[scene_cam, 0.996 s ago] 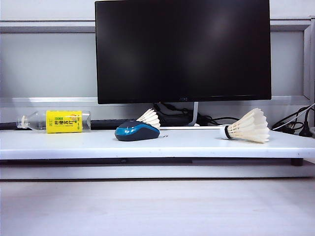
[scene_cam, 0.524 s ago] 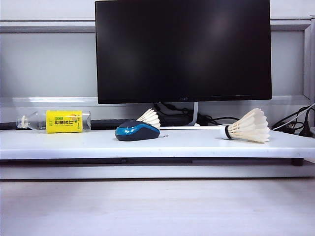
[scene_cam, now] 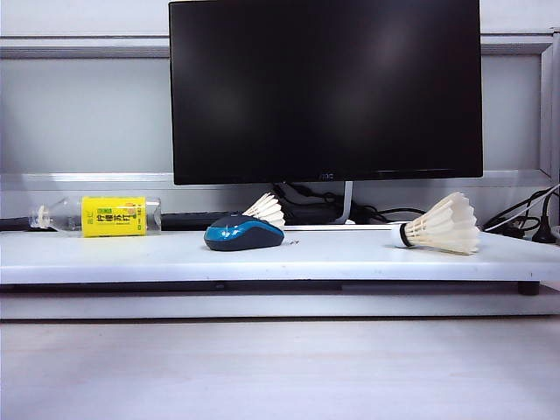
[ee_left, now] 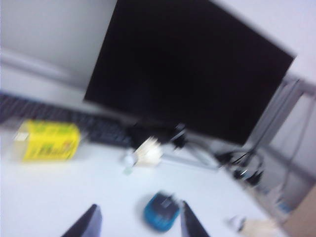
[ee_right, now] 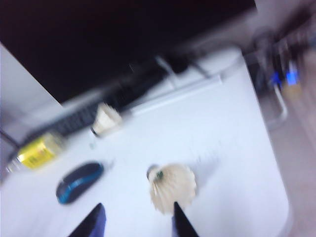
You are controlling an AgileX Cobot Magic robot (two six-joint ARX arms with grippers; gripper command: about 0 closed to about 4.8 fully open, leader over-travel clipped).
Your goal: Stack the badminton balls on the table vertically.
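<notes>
My left gripper [ee_left: 140, 224] and right gripper [ee_right: 137, 221], shut a sec ago, now gape partway, holding nothing, above the table [scene_cam: 131, 258]. One shuttlecock [scene_cam: 442, 226] lies right of the mouse [scene_cam: 244, 234]; other shuttlecock [scene_cam: 265, 210] just behind it. Stacking not begun.

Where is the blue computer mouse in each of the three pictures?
Exterior view: the blue computer mouse sits on the white table, left of centre, in front of one shuttlecock.
Left wrist view: blurred, low in the picture, just inside one finger of the open left pincer.
Right wrist view: lower left, beyond the open right pincer.
Shared landmark: the black monitor stands behind it in every view.
</notes>
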